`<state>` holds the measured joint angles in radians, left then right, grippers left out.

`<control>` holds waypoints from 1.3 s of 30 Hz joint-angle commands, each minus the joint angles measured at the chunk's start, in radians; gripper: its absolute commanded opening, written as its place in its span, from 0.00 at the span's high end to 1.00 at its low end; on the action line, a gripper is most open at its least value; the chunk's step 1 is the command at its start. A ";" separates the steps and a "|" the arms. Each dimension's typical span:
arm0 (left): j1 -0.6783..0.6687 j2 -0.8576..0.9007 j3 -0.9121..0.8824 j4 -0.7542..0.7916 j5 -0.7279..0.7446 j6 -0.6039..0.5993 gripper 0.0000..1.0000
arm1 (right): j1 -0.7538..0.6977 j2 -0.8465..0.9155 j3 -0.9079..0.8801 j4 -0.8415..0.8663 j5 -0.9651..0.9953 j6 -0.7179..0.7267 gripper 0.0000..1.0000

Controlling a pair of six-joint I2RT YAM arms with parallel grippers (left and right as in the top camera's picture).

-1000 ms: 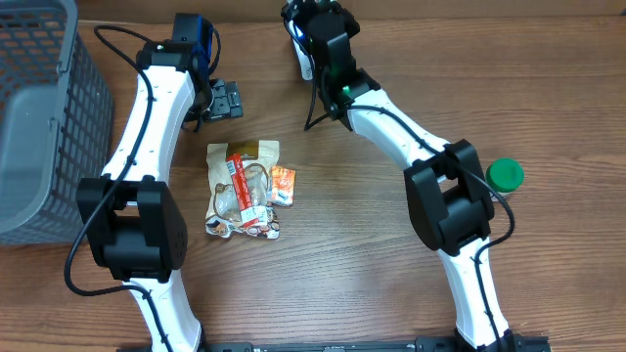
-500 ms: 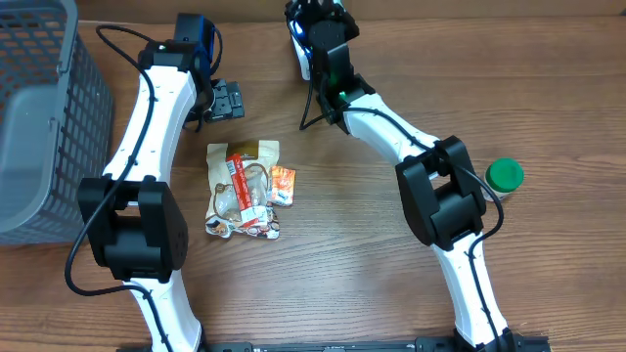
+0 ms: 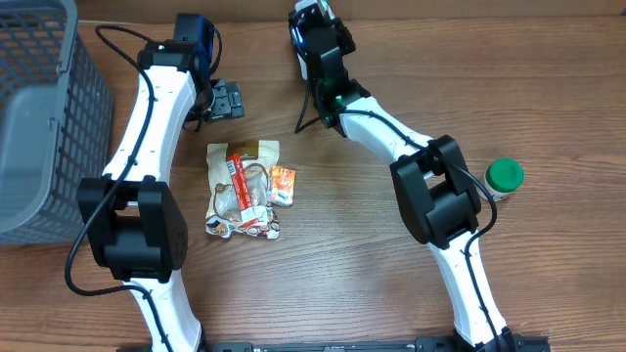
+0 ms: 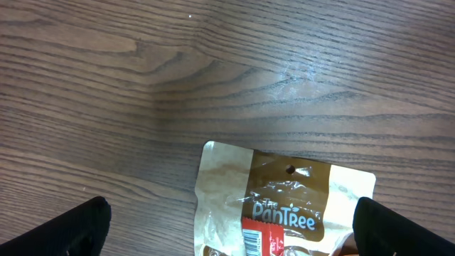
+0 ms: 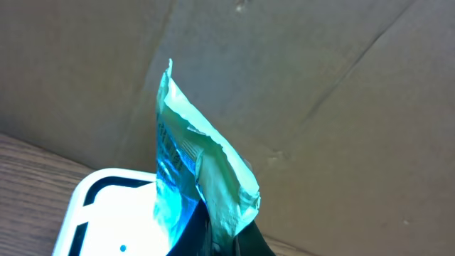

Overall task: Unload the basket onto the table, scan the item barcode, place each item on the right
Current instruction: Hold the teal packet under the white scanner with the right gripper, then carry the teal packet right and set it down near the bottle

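Observation:
My right gripper (image 5: 226, 245) is shut on a thin crinkled foil packet (image 5: 202, 178), the item, which stands upright and is lit blue-green. Just below and to its left glows the white barcode scanner (image 5: 106, 213). From overhead, the right gripper (image 3: 311, 27) sits at the table's far edge with the scanner (image 3: 299, 51) under it, and the packet is hidden there. My left gripper (image 4: 234, 231) hangs open over a brown PanTree snack bag (image 4: 284, 188) and touches nothing. Overhead, the left gripper (image 3: 225, 99) is just beyond the pile of snack packets (image 3: 245, 188).
A grey plastic basket (image 3: 39, 108) fills the far left. A green-capped bottle (image 3: 505, 176) stands at the right, close to the right arm's elbow. A cardboard wall (image 5: 298, 85) rises behind the scanner.
The right arm has lowered slightly, bringing the packet closer over the scanner. The left arm and the snack pile have not moved.

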<state>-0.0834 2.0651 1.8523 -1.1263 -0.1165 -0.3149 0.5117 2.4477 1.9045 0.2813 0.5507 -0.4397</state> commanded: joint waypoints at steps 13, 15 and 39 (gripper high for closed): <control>-0.002 -0.030 0.016 0.001 0.003 -0.003 0.00 | 0.034 0.002 0.015 -0.126 0.005 0.021 0.96; -0.002 -0.030 0.016 0.001 0.003 -0.003 0.00 | 0.035 0.002 0.015 -0.164 -0.015 0.021 0.96; -0.002 -0.030 0.016 0.001 0.003 -0.003 0.00 | 0.037 -0.252 0.015 -0.310 -0.082 0.138 0.96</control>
<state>-0.0834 2.0651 1.8523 -1.1263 -0.1165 -0.3149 0.5587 2.3753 1.9163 -0.0082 0.4877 -0.3717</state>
